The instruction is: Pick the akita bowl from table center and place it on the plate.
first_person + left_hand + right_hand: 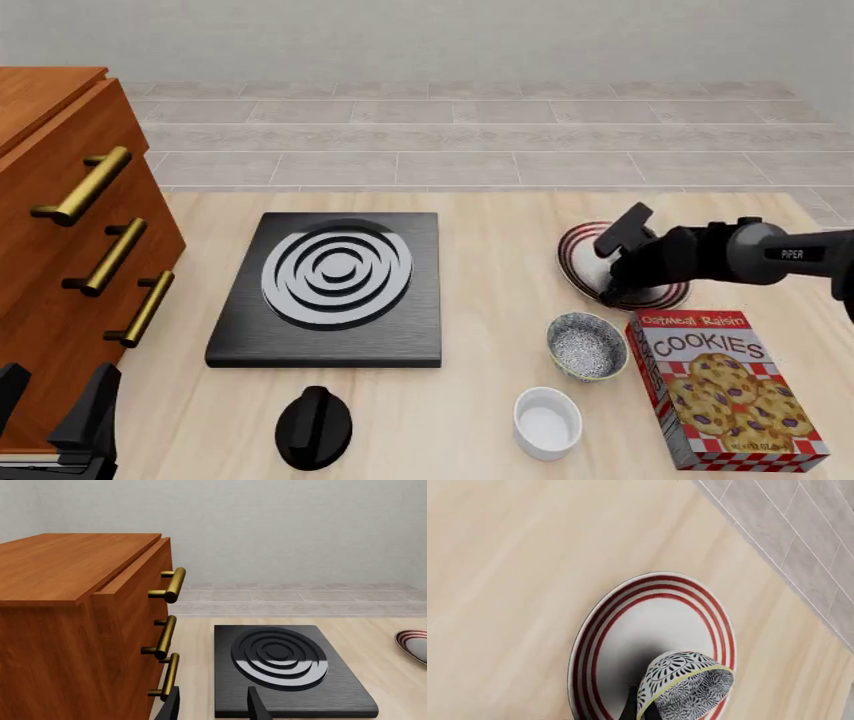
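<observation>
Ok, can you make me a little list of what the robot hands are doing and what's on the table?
right gripper: shut on the rim of the akita bowl
akita bowl: held over the plate; can't tell if it touches yet
left gripper: open, holding nothing, beside the wooden cabinet
other bowls: speckled grey bowl and white bowl, both on the table
also there: black stove, cookie box

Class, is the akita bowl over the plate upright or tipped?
Tipped: the akita bowl shows its outer wall and a slanted rim above the plate.
</observation>
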You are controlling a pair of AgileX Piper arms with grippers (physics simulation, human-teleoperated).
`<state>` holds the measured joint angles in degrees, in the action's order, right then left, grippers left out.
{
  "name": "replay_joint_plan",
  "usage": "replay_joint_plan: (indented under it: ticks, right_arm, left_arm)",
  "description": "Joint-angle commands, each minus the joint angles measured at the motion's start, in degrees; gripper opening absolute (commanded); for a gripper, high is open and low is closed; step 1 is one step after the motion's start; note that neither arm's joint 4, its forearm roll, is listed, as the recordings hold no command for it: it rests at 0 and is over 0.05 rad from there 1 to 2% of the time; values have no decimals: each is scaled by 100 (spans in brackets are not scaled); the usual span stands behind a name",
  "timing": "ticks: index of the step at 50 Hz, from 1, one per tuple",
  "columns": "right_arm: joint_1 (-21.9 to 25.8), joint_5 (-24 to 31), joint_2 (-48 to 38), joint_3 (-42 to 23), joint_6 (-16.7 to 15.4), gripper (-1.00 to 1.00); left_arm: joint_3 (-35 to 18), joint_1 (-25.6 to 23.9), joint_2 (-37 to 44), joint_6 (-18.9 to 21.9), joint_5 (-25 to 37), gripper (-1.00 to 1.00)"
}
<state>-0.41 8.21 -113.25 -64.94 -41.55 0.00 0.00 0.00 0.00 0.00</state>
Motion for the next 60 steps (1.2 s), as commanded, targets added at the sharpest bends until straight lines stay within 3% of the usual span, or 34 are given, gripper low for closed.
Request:
replay_joint_plan:
  ticks: [1,21,22,42,44,53,60]
  right_arm:
    - [33,-50,-45,72,-237,-100]
    - [115,-137,10,171,-371,-100]
    - [120,-138,5,184,-386,100]
    - [139,-299,80,280,-426,100]
    - [192,-285,142,235,-266,100]
    - [394,-372,392,385,-152,100]
    - [408,-562,669,641,-397,100]
  left_arm:
    - [0,0,0,0,0,100]
    - [0,0,0,0,0,100]
    - [0,0,0,0,0,100]
    - [0,0,0,0,0,100]
    - [0,0,0,0,0,100]
    - [0,0,0,0,0,100]
    - [0,0,0,0,0,100]
